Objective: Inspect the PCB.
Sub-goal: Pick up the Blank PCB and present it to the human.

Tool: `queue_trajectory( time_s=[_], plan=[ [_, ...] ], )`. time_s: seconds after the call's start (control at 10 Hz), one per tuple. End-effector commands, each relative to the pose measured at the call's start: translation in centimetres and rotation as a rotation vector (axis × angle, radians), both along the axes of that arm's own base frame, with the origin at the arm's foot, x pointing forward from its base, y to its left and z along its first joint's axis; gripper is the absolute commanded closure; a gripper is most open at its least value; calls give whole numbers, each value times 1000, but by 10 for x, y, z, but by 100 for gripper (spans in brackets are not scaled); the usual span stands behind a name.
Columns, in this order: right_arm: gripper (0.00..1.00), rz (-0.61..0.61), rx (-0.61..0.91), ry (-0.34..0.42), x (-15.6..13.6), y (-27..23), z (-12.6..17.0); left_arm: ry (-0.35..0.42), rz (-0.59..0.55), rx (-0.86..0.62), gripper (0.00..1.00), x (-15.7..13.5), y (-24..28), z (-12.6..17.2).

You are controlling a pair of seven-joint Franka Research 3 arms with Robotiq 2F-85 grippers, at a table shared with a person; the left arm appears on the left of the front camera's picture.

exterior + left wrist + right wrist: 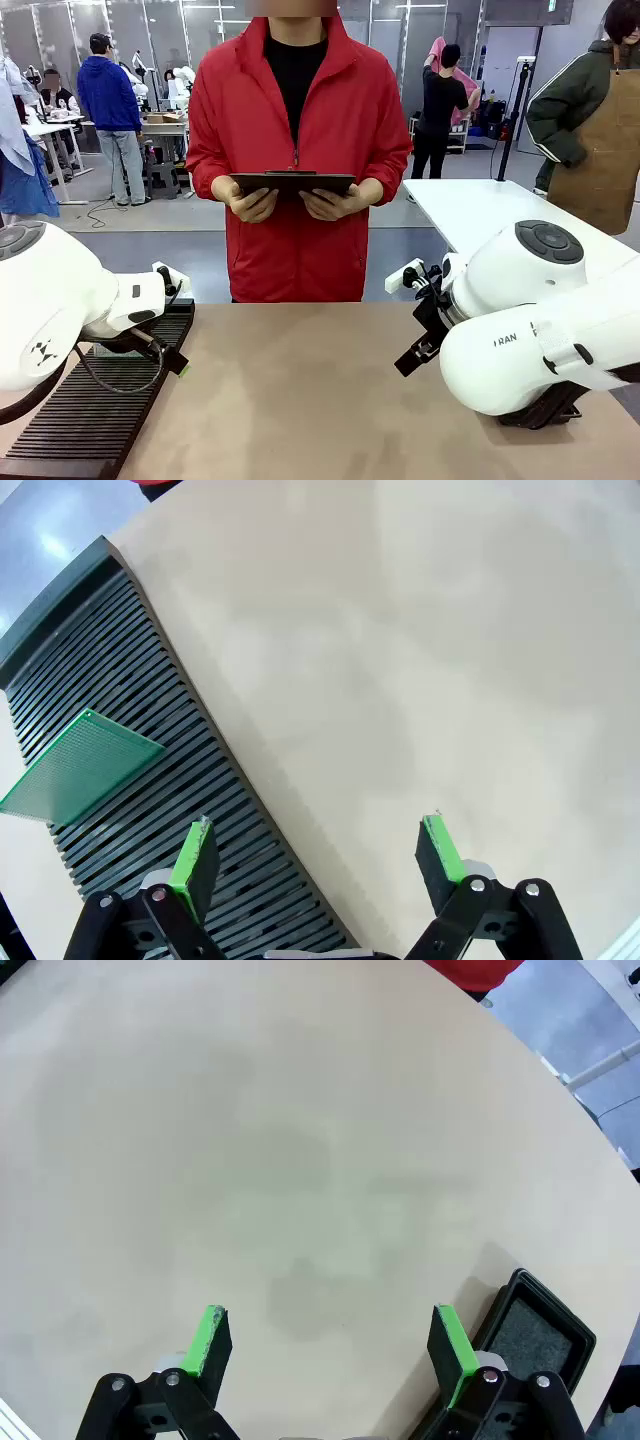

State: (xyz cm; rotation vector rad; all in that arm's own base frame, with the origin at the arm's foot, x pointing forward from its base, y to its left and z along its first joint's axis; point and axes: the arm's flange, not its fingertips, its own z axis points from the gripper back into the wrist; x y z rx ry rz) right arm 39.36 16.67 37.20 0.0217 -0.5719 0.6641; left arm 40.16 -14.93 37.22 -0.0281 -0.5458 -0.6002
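Nearest, the left end effector (318,823) hangs with its green-padded fingers spread wide and empty, one finger above the black ribbed rectangular tray (150,710) and the other above the bare beige worktop (420,660). Just off to one side, the thin green rectangular PCB (80,765) rests on the tray's ridges at its outer edge, with one part jutting past it. Whether it lies flat or leans in a slot I cannot tell. That perch is the likely trouble: a nudge from a descending finger could tip the board off the tray, and so thin an edge could slip between the pads or snag on the ridges. Nothing lies between the left fingers and the board. The right end effector (328,1312) is likewise wide open and empty above bare worktop, with a small black shallow tray (535,1335) just beside one finger. At the far side a person in a red jacket (300,120) stands holding a dark clipboard (292,183) in both hands, clear of the arms.
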Motion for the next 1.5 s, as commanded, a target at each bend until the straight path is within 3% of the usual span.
queue_trajectory(
  time_s=[0.0,1.1,1.2,1.3,1.4],
  plan=[
    [0,0,0,0,0,0,0,0,-1,0,0,0,0,0],
    [0,1,-1,-1,0,0,0,0,-1,0,0,0,0,0],
    [0,2,11,0,-3,-1,10,0,-1,0,0,0,-1,0],
    [0,28,28,-5,-5,-2,30,-2,47,21,0,1,0,25],
    [0,48,64,23,-6,-7,52,52,94,38,0,0,1,47]
  ],
)
